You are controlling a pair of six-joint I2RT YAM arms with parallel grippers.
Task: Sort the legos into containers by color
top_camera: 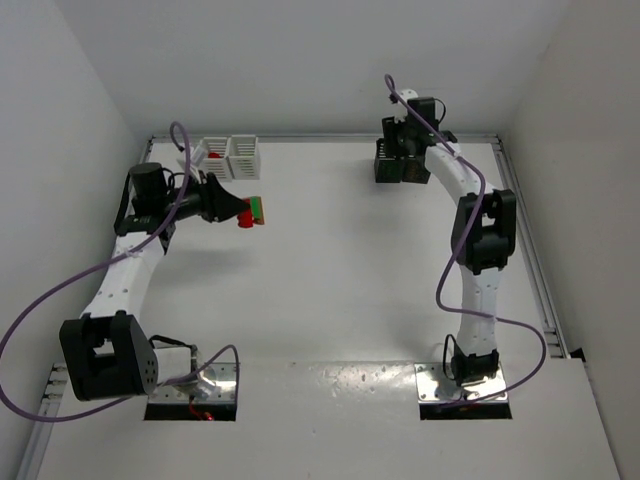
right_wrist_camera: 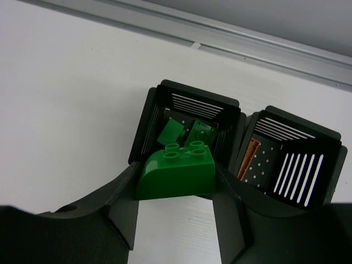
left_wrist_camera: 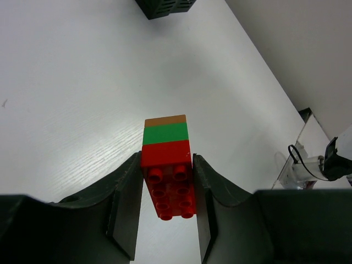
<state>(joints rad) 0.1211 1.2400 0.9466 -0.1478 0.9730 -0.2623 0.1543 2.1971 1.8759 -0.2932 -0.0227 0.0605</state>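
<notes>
My left gripper (left_wrist_camera: 166, 165) is shut on a stack of joined legos (left_wrist_camera: 165, 181): a red brick, a green layer (left_wrist_camera: 165, 133) and a thin orange-brown one on top. In the top view this stack (top_camera: 251, 211) hangs above the table just in front of the two white containers (top_camera: 243, 160). My right gripper (right_wrist_camera: 176, 179) is shut on a green curved lego (right_wrist_camera: 176, 175), held over the near edge of the left black container (right_wrist_camera: 144, 132), which holds two green pieces (right_wrist_camera: 171, 132). The right black container (right_wrist_camera: 300, 170) holds an orange piece (right_wrist_camera: 252, 157).
A red piece (top_camera: 213, 156) lies in the left white bin. The black pair (top_camera: 385, 172) stands at the far right under the right arm, and one black bin (left_wrist_camera: 165, 6) shows at the top of the left wrist view. A rail (top_camera: 530, 260) edges the table's right side.
</notes>
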